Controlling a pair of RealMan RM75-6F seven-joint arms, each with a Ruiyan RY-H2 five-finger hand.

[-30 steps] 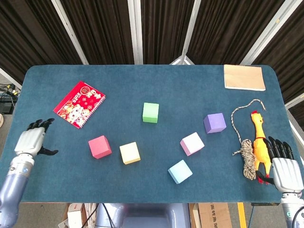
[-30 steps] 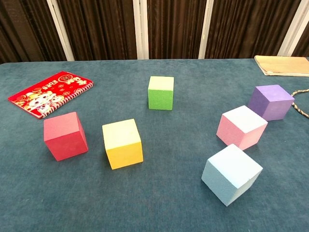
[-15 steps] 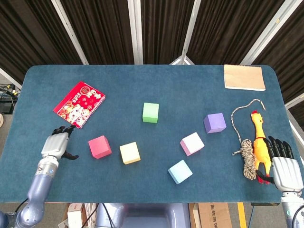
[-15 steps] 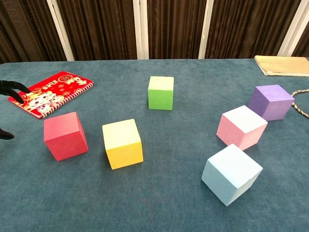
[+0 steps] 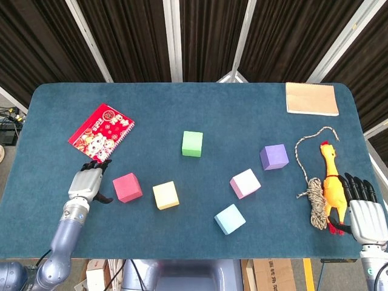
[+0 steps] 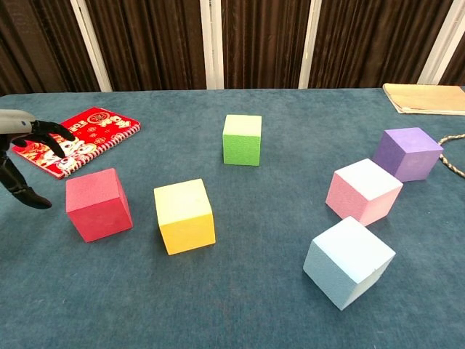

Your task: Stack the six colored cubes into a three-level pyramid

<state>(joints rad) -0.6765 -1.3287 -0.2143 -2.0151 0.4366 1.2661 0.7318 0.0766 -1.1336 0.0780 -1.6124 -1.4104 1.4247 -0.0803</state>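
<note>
Six cubes lie apart on the blue table: red, yellow, green, pink, light blue and purple. My left hand hovers just left of the red cube, fingers spread, holding nothing. At the table's right front corner my right hand hovers open beside a rubber chicken; the chest view does not show it.
A red notebook lies behind the left hand. A rubber chicken and a coiled rope lie at the right edge. A tan pad sits at the back right corner.
My left hand has moved right across the table's front left, from near the edge up to the red cube's left side. The right hand and all cubes stayed still.
</note>
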